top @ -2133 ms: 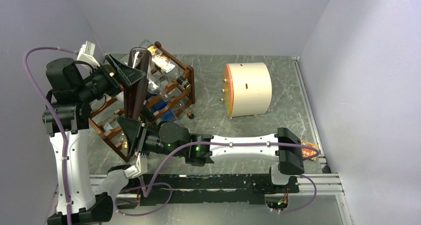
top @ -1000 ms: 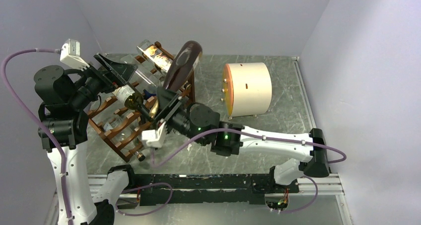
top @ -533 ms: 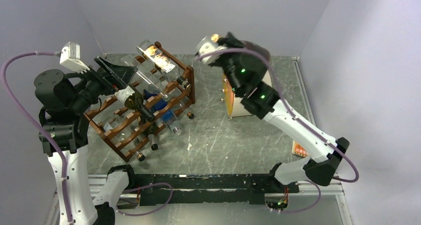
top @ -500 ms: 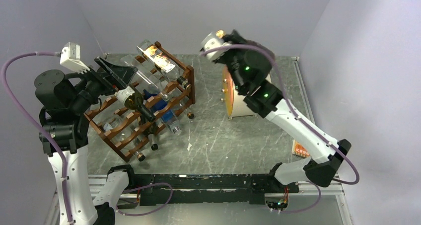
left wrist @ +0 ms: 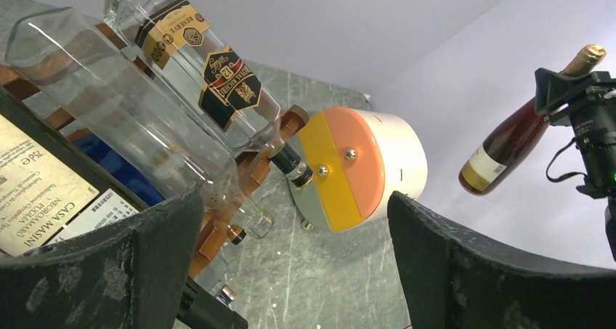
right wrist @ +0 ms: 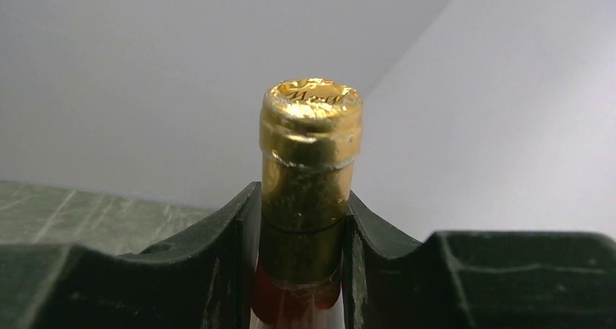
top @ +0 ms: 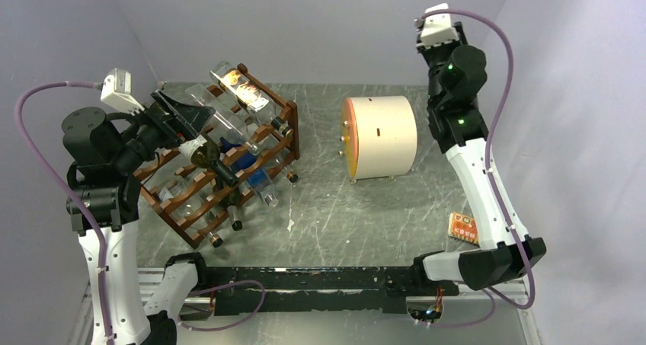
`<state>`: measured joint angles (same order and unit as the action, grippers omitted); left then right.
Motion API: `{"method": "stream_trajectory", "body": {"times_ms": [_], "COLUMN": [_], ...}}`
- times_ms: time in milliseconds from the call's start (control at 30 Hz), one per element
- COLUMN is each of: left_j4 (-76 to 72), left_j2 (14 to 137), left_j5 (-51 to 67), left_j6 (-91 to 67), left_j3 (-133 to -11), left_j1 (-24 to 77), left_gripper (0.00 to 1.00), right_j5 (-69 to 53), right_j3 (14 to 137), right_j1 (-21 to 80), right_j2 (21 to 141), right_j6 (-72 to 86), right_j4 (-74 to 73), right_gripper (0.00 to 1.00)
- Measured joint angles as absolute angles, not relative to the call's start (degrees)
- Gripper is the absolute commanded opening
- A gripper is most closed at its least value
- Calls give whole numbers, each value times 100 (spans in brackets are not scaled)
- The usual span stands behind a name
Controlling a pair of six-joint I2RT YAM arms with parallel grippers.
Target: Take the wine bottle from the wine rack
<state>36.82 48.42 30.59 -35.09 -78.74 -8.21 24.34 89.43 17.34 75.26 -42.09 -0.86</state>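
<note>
From above, the dark red glass wine bottle with gold foil (left wrist: 506, 149) is hidden behind the right arm, which reaches high at far right, well apart from the reddish-brown wooden wine rack (top: 187, 202). The right gripper (right wrist: 301, 220) pinches the bottle's neck. The left gripper (left wrist: 294, 227) hovers spread wide beside the rack.

my top camera looks down on the whole counter (top: 343, 215) from behind the arms. left wrist looks close past the wine rack (top: 190, 199) to the drum (left wrist: 392, 162), both shared with top; right wrist hugs the wine bottle (right wrist: 309, 162).
</note>
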Motion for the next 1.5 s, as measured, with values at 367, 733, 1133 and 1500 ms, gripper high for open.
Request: {"method": "stream_trajectory", "body": {"times_ms": [367,733,1133,1500], "left_j4": [3557,3487,3492,3494], "left_j2": [4812,4923,4818,4766], "left_j5": [3299,3446,3518,3522], "left_j6": [-3474,-3472,-3472,-3472], "left_j3": [-7588,-7518,-7491,-7441], "left_j1": [-821,-821,-821,-821], "left_gripper": [99,99,99,99], "right_j5": [2064,1584,1297,945], "right_j3": [8182,7070,6539,6401], "right_j1": [311,-108,-454,-508], "right_j2": [7789,7784,7782,7935], "right_j6": [-2528,-1205,-515,-252], "right_j4": [-248,-486,134,751], "right_gripper": [0,0,0,0]}}
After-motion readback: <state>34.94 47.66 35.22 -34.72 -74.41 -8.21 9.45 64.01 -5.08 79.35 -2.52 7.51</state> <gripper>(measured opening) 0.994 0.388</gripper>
